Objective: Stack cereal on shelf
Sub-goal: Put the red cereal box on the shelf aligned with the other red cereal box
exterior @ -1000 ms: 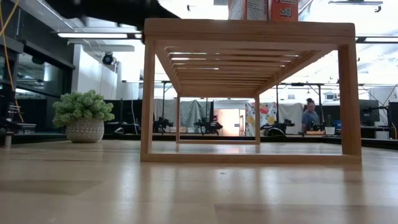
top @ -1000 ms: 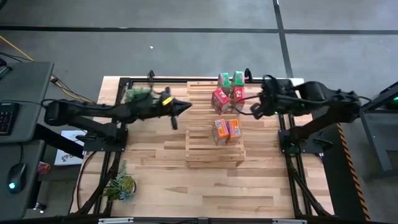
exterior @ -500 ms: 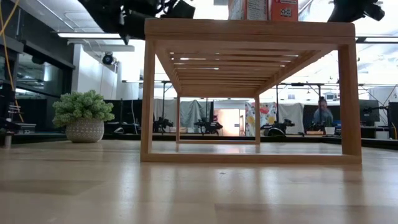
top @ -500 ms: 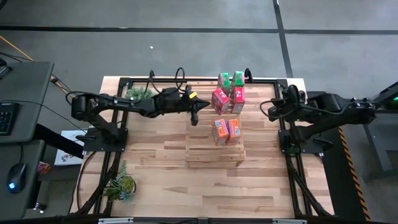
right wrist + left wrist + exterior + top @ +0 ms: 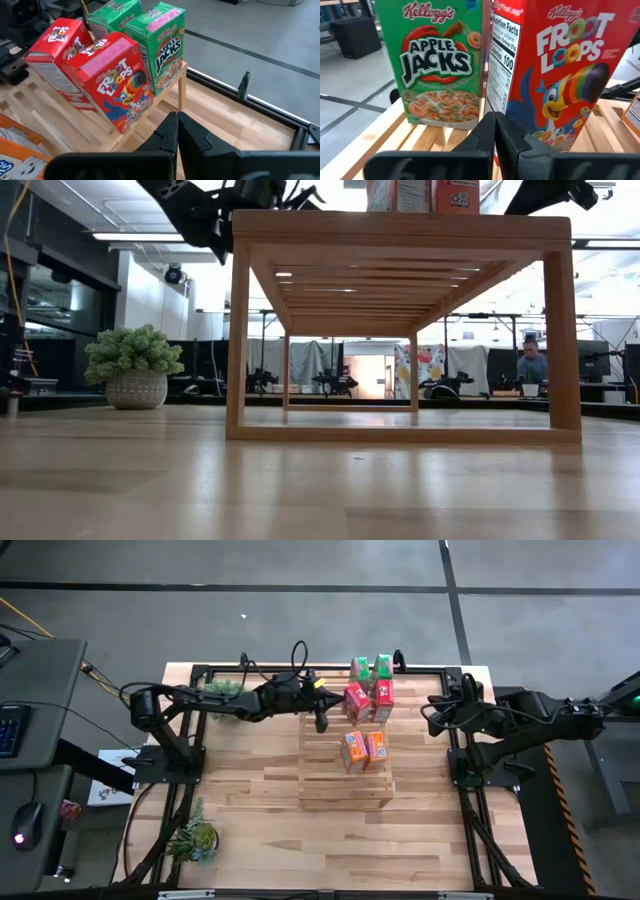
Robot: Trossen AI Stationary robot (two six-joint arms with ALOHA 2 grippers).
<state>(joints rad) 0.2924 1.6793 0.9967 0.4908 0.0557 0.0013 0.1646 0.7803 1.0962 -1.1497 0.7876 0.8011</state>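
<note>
The pale slatted shelf [image 5: 343, 783] stands mid-table. On its top stand two green cereal boxes [image 5: 372, 667], two red ones [image 5: 356, 701] and two orange ones [image 5: 363, 750]. My left gripper [image 5: 322, 723] is shut and hovers over the shelf's left edge, just left of the nearer red box [image 5: 565, 75], with a green box [image 5: 440, 65] beside that. Its fingertips touch the nearer red box. My right gripper [image 5: 430, 717] is shut and empty, right of the shelf; its wrist view shows the red boxes [image 5: 112, 80] and green boxes [image 5: 162, 42] at the shelf's far corner.
A small potted plant [image 5: 222, 690] stands at the table's far left, behind my left arm, and another [image 5: 195, 837] near the front left corner. In the low view the shelf [image 5: 400, 330] fills the middle, with a plant [image 5: 135, 365] to its left.
My left gripper has gone toward the table's right edge, up to the red boxes, while its arm swung toward the far edge. My right gripper has drawn back from the boxes toward the table's right edge. The left red box has shifted a little to the right; the other boxes have stayed where they were.
</note>
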